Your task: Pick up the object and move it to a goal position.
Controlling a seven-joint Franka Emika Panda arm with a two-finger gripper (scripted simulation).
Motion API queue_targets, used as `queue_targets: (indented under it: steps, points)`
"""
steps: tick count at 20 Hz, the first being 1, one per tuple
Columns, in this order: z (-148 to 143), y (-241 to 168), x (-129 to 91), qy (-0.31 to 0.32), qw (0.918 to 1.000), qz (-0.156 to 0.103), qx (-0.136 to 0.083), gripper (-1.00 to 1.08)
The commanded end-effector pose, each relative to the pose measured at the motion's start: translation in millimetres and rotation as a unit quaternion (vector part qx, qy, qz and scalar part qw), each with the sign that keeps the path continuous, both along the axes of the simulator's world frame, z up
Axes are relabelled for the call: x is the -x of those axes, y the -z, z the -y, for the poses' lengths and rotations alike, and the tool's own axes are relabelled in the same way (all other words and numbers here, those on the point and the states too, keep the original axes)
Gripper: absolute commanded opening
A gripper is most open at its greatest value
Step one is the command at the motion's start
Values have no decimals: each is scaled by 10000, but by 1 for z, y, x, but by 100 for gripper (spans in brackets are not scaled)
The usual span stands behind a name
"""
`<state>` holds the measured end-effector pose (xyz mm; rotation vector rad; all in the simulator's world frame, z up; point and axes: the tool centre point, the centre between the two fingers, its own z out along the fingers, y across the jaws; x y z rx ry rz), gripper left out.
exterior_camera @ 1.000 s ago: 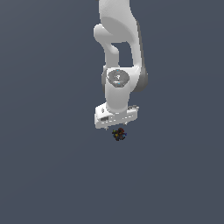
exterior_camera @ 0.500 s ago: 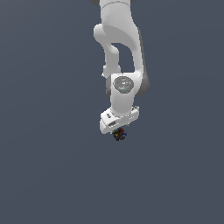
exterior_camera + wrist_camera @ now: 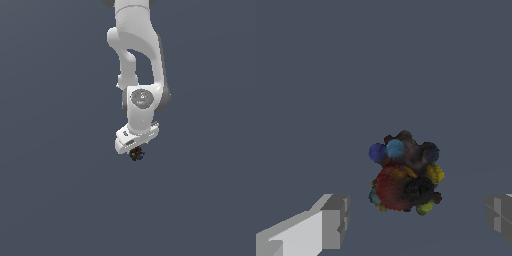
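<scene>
Hanging under one white arm (image 3: 136, 60), one gripper (image 3: 136, 151) is sitting with fingers (image 3: 331, 220) apart, one speckled lump (image 3: 404, 179) between them, untouched.

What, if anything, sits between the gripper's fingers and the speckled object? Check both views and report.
Nothing visible does. In the wrist view the object lies in the open gap between the two fingers, with bare space on either side. In the exterior view the gripper sits right above the object, with nothing between them.
</scene>
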<state>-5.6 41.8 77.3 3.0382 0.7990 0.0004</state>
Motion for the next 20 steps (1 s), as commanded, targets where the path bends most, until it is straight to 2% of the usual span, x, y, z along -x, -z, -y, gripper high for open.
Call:
queue_targets:
  steps: [1,8,13,14,20]
  points:
    - [0,7,0,-2,10000,-4,0,100]
    - [0,40,1,-23,10000,-2,0,100]
    - [0,48,0,-27,10000,-2,0,100]
    - [0,48,0,-27,10000,-2,0,-100]
    - [0,48,0,-27,10000,-2,0,-100]
